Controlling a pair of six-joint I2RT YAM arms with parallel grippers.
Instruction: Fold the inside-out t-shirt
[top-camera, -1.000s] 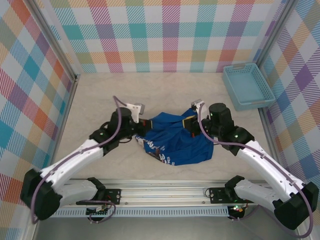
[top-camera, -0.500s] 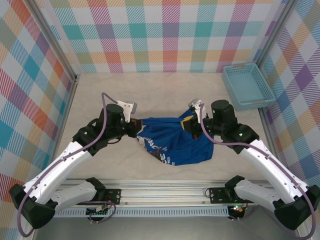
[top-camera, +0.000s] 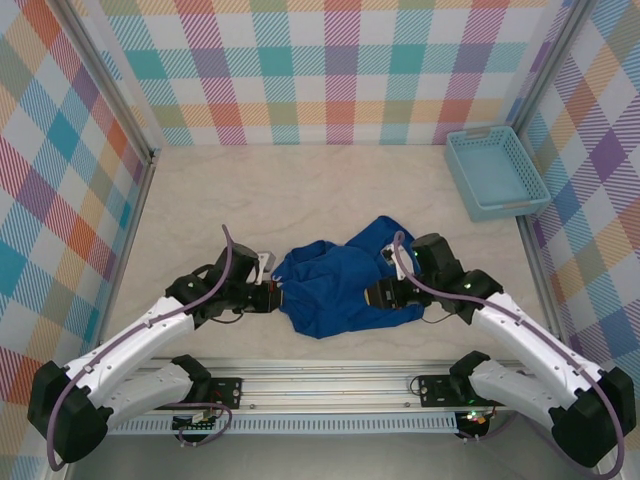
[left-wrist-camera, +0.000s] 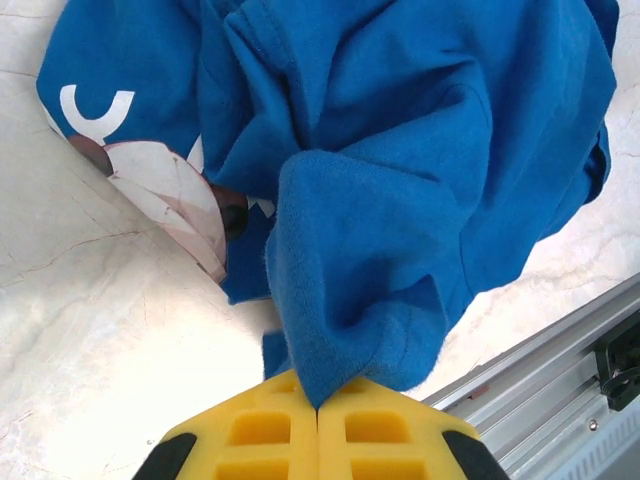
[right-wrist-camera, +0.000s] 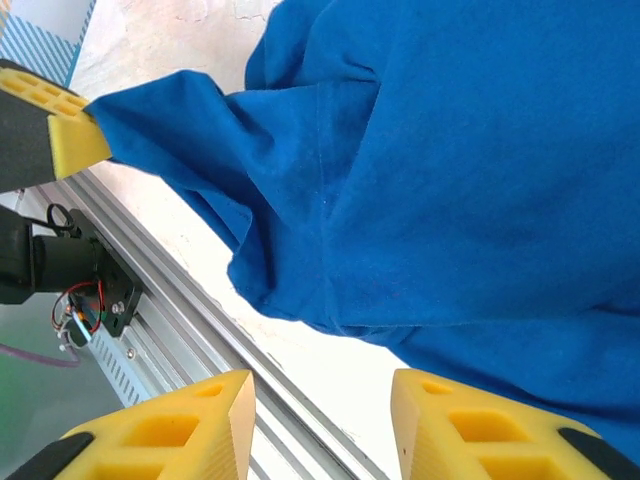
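Bunching is being risked: the inside-out t-shirt (top-camera: 335, 285), crumpled near the front edge of the bench (top-camera: 300, 190), is being pinched by the closed left gripper (left-wrist-camera: 318, 405) alone, the right gripper (right-wrist-camera: 320, 400) being held open and empty, so any pull would be dragging it one-sidedly

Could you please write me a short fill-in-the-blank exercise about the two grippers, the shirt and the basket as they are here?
1. The left gripper is pinched ___ on a fold of the blue t-shirt.
2. The right gripper has its jaws ___, with no cloth between them.
3. The light-blue basket sits at the far ___ corner of the table.

Missing words: shut; open; right.
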